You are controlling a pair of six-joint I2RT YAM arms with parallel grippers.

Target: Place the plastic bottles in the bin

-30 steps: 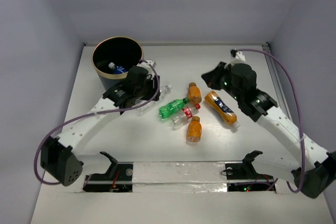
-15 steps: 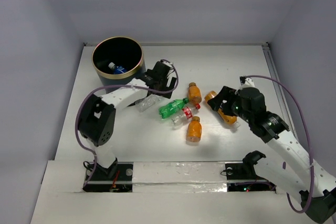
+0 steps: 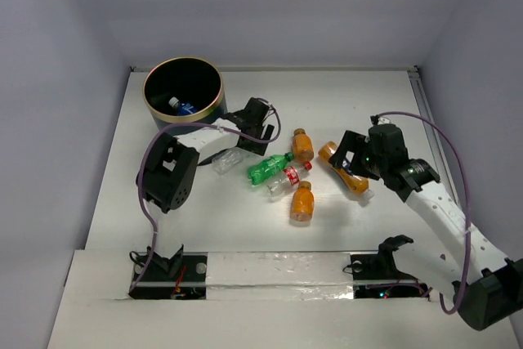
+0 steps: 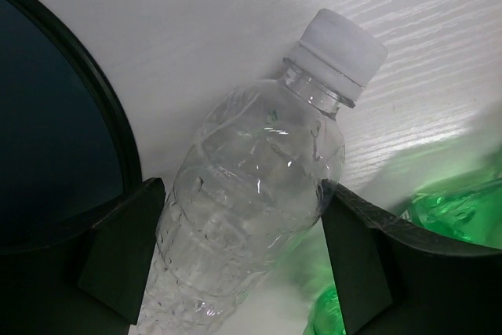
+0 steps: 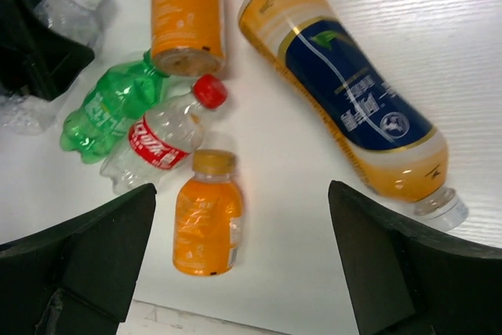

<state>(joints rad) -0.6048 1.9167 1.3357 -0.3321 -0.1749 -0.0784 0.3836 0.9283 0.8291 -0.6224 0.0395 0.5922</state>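
Your left claw (image 4: 241, 190) is spread, fingers (image 4: 118, 256) either side of a clear bottle (image 4: 259, 139) lying on the table (image 3: 368, 96) just beside the bin (image 3: 183, 60). Your right claw (image 5: 241, 190) gapes wide, empty, over the big orange bottle (image 5: 345, 92) mid-table.

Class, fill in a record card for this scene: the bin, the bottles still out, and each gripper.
bin: dark, round, far left; one blue-labelled bottle inside
bottles on table: six
kinds: clear bottle, green bottle, red-labelled bottle, far orange bottle, near orange bottle, large navy-labelled bottle
left gripper: open, straddling the clear bottle, beside the bin
right gripper: open, holding nothing, over the large navy-labelled bottle
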